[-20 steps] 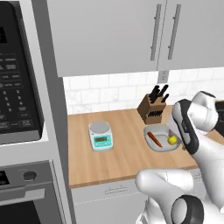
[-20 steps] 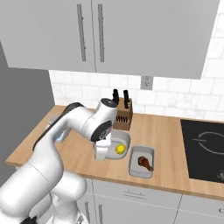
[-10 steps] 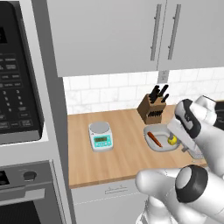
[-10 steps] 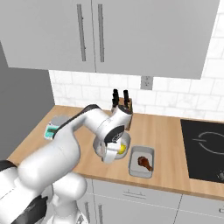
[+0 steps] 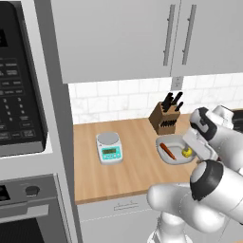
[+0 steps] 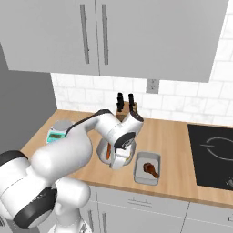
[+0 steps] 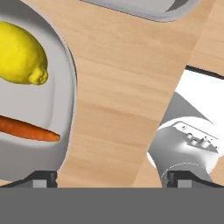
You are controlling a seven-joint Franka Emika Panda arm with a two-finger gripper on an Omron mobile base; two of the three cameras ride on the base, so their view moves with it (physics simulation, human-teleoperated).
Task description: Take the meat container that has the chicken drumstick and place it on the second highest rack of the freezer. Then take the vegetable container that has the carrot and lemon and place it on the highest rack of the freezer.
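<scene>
Gripper (image 7: 109, 177) jaws stood spread wide and empty, hovering low over the wooden counter (image 7: 127, 78) with 1 dark fingertip above the rim of the vegetable container (image 7: 65, 96) and the other out over bare wood. Inside that grey tray, to one side of the tool, lay the lemon (image 7: 19, 52) and the carrot (image 7: 26, 128), the carrot nearer the fingertips. The meat container (image 6: 146, 168) with the chicken drumstick (image 6: 150, 169) sat just beside the gripper on its other side, its grey edge showing at the far end of the hand view; the freezer was nowhere in these pictures.

Judged from the hand's position, the vegetable tray goes first, and the hand looked well placed for it: a clean pick would call for lowering until 1 finger sits inside that tray's wall and 1 outside, then closing on the rim and lifting level so the lemon and carrot do not slide. Closing where the jaws stood would likely catch that tray's edge.

Beyond the 2 trays, a knife block (image 6: 124, 107) stood farther off against the white tiled wall (image 6: 182, 102), and a small kitchen scale (image 5: 109, 148) sat well apart on the counter beyond the vegetable tray. A black cooktop (image 6: 211, 152) lay past the meat tray. Grey upper cabinets (image 5: 137, 35) hung overhead, and a microwave (image 5: 19, 85) over an oven (image 5: 28, 209) closed the far end past the scale.
</scene>
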